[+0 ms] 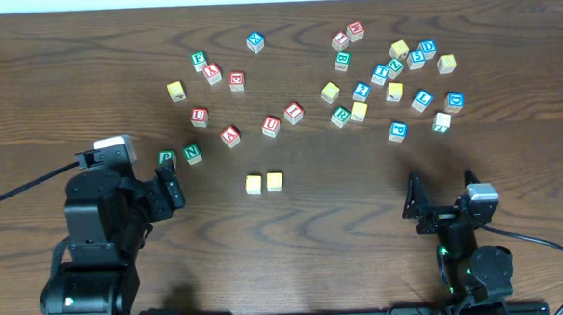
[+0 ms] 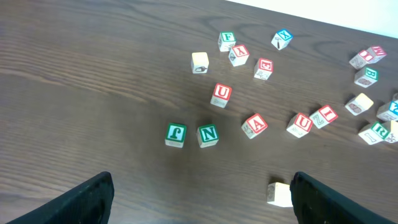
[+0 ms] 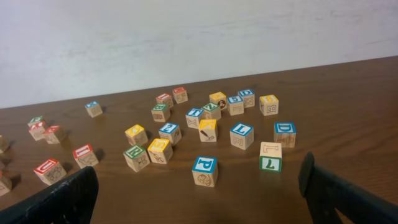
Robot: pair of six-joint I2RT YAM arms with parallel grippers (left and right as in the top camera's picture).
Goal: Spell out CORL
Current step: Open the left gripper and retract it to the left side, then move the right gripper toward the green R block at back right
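Two yellow-faced cubes (image 1: 254, 184) (image 1: 274, 181) sit side by side at the table's middle. One of them (image 2: 280, 194) shows in the left wrist view, just inside the right finger and touching nothing. The green R cube (image 1: 340, 116) (image 3: 135, 157) and the blue L cube (image 1: 421, 100) (image 3: 242, 134) lie among the back-right cluster. My left gripper (image 1: 175, 190) (image 2: 202, 202) is open and empty, left of the yellow pair. My right gripper (image 1: 443, 195) (image 3: 199, 193) is open and empty, near the front right and short of the cluster.
Two green cubes, one an N (image 1: 192, 153) (image 2: 208, 134), lie just beyond the left gripper. Red-lettered cubes (image 1: 229, 136) (image 2: 255, 124) spread across the back left. A blue P cube (image 3: 204, 170) and a green-faced cube (image 3: 270, 157) stand closest to the right gripper.
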